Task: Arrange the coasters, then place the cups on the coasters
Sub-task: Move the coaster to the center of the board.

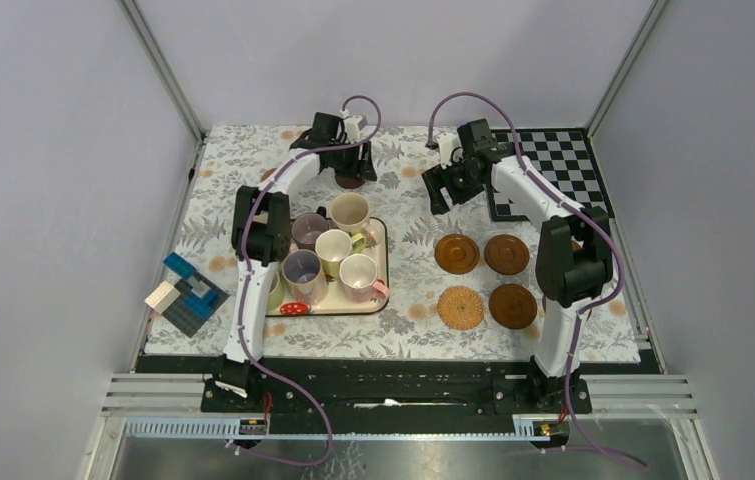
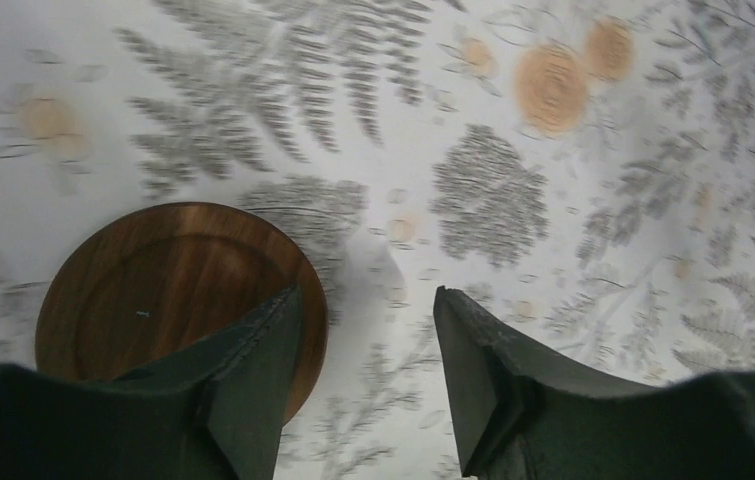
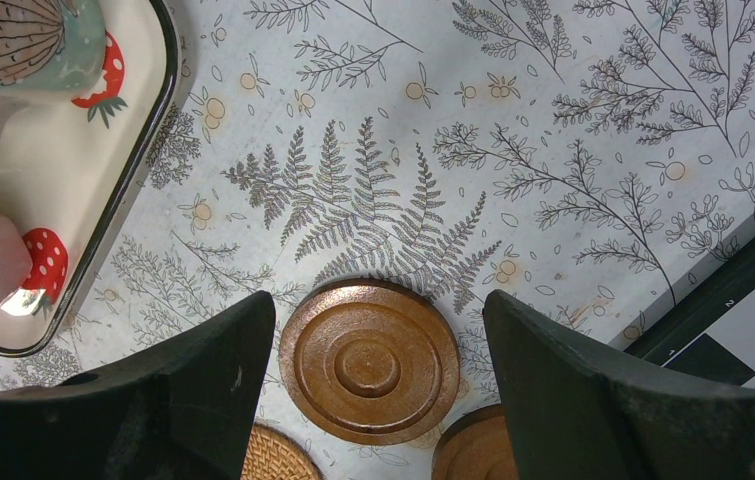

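Observation:
Four coasters lie in a square at the right: a ringed brown coaster (image 1: 456, 253) (image 3: 368, 360), a dark coaster (image 1: 506, 254), a woven coaster (image 1: 462, 307) (image 3: 273, 455) and another dark one (image 1: 512, 305). A further dark wood coaster (image 1: 350, 181) (image 2: 173, 290) lies at the far middle. My left gripper (image 1: 353, 172) (image 2: 365, 295) hangs open just over it, its left finger overlapping the disc's edge and only tablecloth in the gap. My right gripper (image 1: 443, 190) (image 3: 378, 300) stands open and empty, high above the ringed coaster. Several cups (image 1: 334, 246) stand on the strawberry tray (image 1: 381, 300).
The tray's dark rim (image 3: 143, 180) runs left of my right gripper, with a shell-patterned cup (image 3: 13, 40) on the tray. A checkerboard mat (image 1: 553, 165) (image 3: 753, 330) lies at the far right. Toy blocks (image 1: 188, 290) sit at the table's left edge.

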Controlling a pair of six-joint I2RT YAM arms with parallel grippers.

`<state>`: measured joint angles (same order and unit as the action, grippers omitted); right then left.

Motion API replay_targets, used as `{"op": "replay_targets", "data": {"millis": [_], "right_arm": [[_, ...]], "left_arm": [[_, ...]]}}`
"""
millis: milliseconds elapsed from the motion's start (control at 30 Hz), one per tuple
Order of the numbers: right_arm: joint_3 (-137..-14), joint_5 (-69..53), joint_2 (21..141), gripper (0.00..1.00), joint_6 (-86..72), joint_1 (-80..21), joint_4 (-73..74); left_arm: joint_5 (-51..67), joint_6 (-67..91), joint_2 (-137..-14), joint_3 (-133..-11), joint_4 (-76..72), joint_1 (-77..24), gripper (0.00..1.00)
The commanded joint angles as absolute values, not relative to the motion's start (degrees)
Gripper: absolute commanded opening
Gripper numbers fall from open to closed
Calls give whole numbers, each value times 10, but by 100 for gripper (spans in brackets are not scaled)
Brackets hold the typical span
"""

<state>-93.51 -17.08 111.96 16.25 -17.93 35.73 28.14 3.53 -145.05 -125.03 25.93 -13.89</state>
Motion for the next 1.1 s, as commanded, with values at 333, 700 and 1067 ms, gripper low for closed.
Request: {"op": "replay_targets", "data": {"millis": [333,700,1067], "right_arm": [[-954,-180,1103,83,159,-177,360],[-950,-167,1095,83,163,-177,363],[-946,-165,1091,83,164,-176,359]], "left_arm": [[189,98,-1419,-1279,211,-56,66],[246,124,-1446,-1276,217,-64,63],[300,124,-1426,-1201,235,-111,58]]}}
